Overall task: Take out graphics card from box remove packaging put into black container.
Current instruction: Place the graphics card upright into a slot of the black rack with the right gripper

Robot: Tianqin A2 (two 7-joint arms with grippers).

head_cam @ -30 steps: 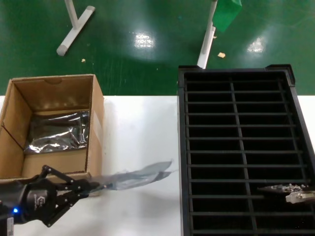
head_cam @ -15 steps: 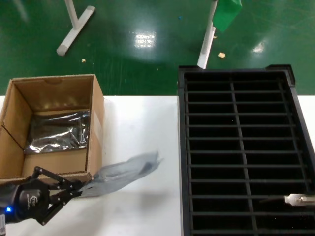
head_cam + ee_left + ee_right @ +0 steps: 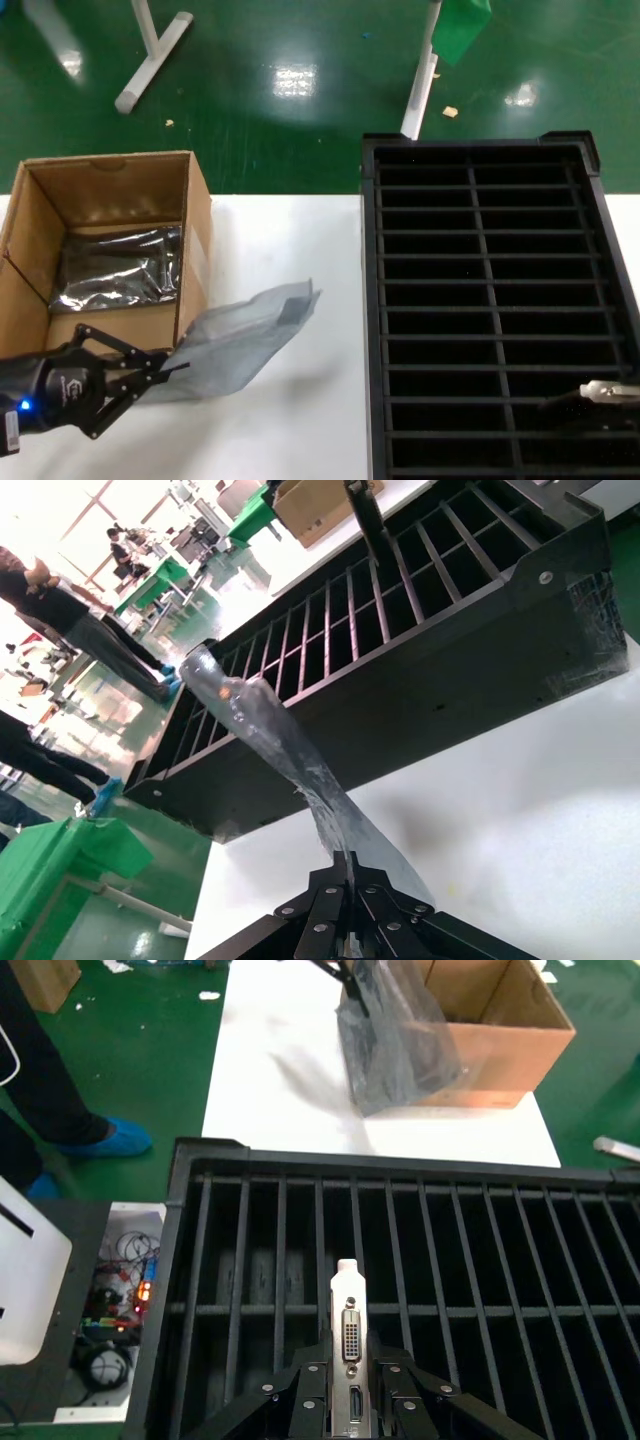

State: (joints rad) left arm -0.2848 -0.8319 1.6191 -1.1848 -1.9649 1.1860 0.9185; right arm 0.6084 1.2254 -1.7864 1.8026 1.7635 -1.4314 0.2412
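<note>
Head view: large black plastic crate with two columns of narrow ribbed slots (image 3: 500, 300) fills the right side of the white table (image 3: 290, 240), reaching from the far edge to the near edge. Brown cardboard carton with upright flaps (image 3: 105, 255) stands at far left; a shiny crinkled silver bag lies on its floor.

Translucent smoky-grey anti-static plastic bag (image 3: 235, 340) hangs in the air just right of the carton's near right corner, slanting up and to the right. Compared with 0.5 s ago it has swung broadside to the camera and now shows as a wide flat sheet, not a thin strip; its free end sits slightly farther from the robot.

Left gripper (image 3: 150, 372), near left, is clamped on the bag's lower end; left wrist view shows the fingers pinched together on the plastic, bag rising away toward the crate.

Thin dark graphics card with a silver metal end bracket (image 3: 349, 1332) is held above the near slots of the crate's right column. Right gripper (image 3: 350, 1400) grips it from above, fingers either side of the bracket. In the head view only the bracket tip shows.
</note>
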